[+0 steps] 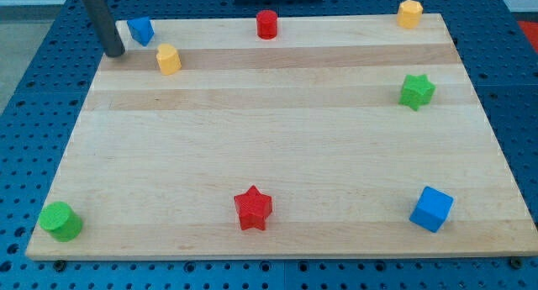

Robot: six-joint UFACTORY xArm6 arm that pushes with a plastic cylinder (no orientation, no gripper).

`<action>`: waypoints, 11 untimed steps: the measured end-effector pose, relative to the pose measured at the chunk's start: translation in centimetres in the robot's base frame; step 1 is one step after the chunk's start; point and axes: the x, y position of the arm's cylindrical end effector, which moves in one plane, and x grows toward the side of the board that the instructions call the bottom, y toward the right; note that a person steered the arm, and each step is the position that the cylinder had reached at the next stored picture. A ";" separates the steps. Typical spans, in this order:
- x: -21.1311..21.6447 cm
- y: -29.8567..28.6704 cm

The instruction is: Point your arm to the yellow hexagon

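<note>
My tip [116, 52] rests on the board's top left corner. A yellow heart-shaped block [169, 60] stands a short way to the tip's right and slightly lower, apart from it. A small blue block [140, 29] sits just up and right of the tip, not touching it. A second yellow block [409, 13], which looks like a hexagon, stands at the board's top right corner, far from the tip.
The wooden board [277, 147] lies on a blue perforated table. A red cylinder [266, 24] is at top centre and a green star [416, 91] at right. A red star [253, 208], a blue cube [431, 209] and a green cylinder [60, 221] stand along the bottom.
</note>
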 end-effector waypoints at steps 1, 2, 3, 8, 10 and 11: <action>3.9 0.5; 6.1 4.2; 6.6 8.7; 3.0 20.9; -2.1 38.1; -1.4 44.3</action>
